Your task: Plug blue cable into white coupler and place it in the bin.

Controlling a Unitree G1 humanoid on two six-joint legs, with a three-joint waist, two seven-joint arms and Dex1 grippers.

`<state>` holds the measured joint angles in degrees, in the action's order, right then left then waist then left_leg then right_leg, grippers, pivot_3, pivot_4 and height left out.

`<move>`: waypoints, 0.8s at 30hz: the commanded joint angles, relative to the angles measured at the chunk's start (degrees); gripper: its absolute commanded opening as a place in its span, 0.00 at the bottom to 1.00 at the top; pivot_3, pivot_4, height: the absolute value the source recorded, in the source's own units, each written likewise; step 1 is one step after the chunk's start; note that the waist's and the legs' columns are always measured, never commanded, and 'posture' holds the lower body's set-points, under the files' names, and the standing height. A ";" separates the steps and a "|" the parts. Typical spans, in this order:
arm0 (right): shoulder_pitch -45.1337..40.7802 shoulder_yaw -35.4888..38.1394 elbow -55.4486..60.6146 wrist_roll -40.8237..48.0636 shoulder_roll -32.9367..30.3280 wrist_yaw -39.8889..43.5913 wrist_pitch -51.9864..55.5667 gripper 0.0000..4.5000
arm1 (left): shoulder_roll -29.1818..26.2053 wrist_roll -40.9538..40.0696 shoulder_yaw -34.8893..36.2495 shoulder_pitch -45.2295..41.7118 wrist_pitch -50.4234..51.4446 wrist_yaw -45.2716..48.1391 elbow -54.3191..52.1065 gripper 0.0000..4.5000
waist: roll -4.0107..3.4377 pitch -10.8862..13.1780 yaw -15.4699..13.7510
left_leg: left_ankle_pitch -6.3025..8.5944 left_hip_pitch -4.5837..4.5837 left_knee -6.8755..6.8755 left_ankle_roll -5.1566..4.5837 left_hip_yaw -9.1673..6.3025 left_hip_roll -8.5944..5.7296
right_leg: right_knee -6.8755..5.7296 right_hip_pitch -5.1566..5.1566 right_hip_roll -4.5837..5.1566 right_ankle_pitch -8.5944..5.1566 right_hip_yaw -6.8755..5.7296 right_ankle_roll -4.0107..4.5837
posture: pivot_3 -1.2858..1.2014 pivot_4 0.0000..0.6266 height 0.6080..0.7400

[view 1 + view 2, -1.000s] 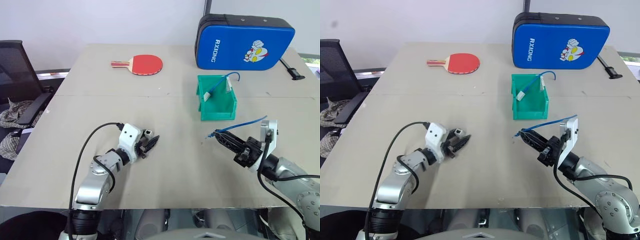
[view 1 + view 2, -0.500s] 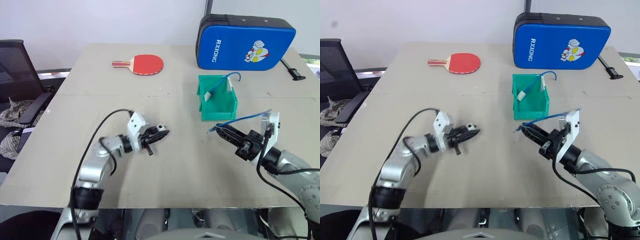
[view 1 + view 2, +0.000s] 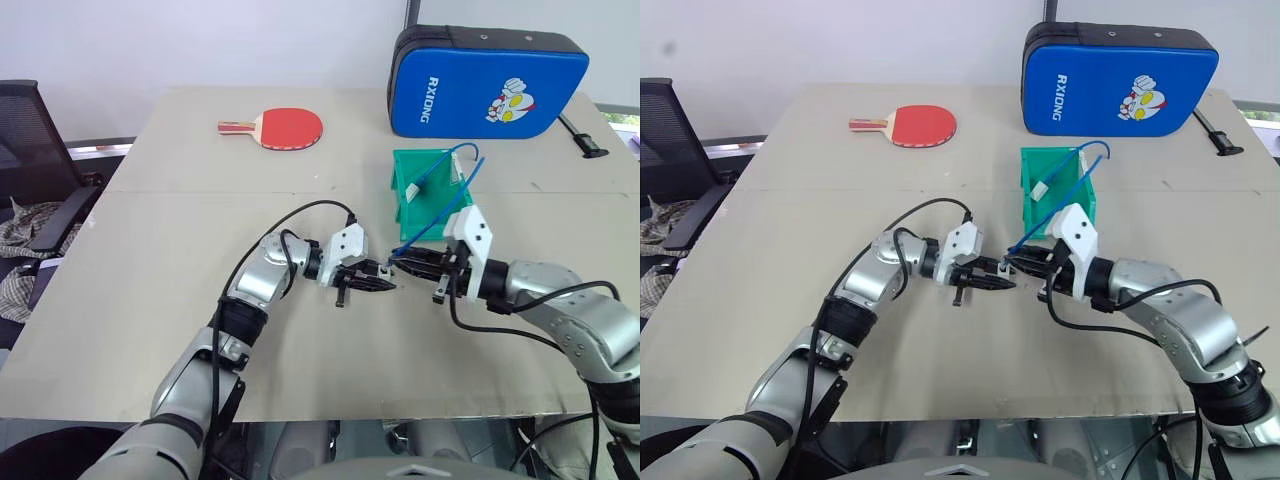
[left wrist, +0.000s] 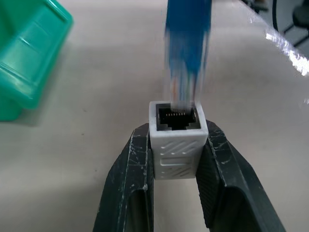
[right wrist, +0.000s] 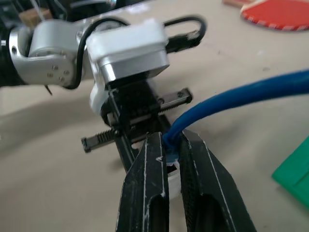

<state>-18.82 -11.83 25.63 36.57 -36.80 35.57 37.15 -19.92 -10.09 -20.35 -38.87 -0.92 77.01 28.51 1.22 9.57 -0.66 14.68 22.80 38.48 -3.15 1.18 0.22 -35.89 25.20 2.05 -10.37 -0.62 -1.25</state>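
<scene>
My left gripper [image 4: 177, 133] is shut on the white coupler [image 4: 177, 145], a small cube with its dark socket facing away from the fingers. The blue cable [image 5: 241, 94] is pinched near its plug end by my shut right gripper [image 5: 171, 140]. The plug sits right at the socket's mouth; blur hides whether it is seated. Both grippers meet tip to tip over the table's middle: left gripper [image 3: 385, 285], right gripper [image 3: 402, 265]. The cable's free end arcs back over the green bin [image 3: 432, 225], just behind them.
Another blue cable with a white piece [image 3: 445, 170] lies inside the bin. A big blue zip case [image 3: 488, 85] stands at the back right, a red paddle [image 3: 285, 127] at the back left. A black chair [image 3: 30, 140] stands off the table's left side.
Both arms have swung inward. The left gripper carried the coupler to the right, the right brought the cable's plug left, and the two tips now meet in front of the bin.
</scene>
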 commanded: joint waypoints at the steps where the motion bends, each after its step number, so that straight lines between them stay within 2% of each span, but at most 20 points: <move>1: -1.64 -1.26 -0.47 -2.97 0.86 2.14 -1.33 0.00 | 0.71 0.82 0.31 -1.35 -3.55 1.62 1.00 0.13 | 0.00 0.00 -0.05 | 0.00 0.01 0.00 0.00 -0.01 0.00 | 0.00 0.00 0.00 0.00 0.00 0.00 | 0.52 0.24 0.93; 10: -1.00 -4.02 -2.21 -9.06 -1.15 8.14 -1.17 0.00 | 1.10 1.76 1.01 -0.90 -4.98 2.74 1.18 0.13 | 0.00 0.00 -0.07 | 0.00 0.02 0.08 0.00 0.00 0.00 | 0.00 -0.01 0.02 -0.01 0.00 -0.06 | 0.52 0.24 0.93; 24: -1.04 1.66 -0.62 -5.31 1.45 8.93 1.61 0.00 | 0.66 2.36 1.37 -0.24 -5.66 3.66 1.50 0.13 | 0.00 0.00 -0.07 | 0.00 0.02 0.09 0.00 -0.01 0.02 | -0.03 -0.01 0.00 0.02 -0.01 -0.03 | 0.52 0.24 0.93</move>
<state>-19.95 -12.21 23.21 30.30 -35.51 44.13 38.56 -19.31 -6.95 -20.16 -38.78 -5.51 80.27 31.03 1.22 9.57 -0.73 14.68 22.82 38.56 -3.15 1.17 0.24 -35.93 25.20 2.05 -10.35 -0.63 -1.28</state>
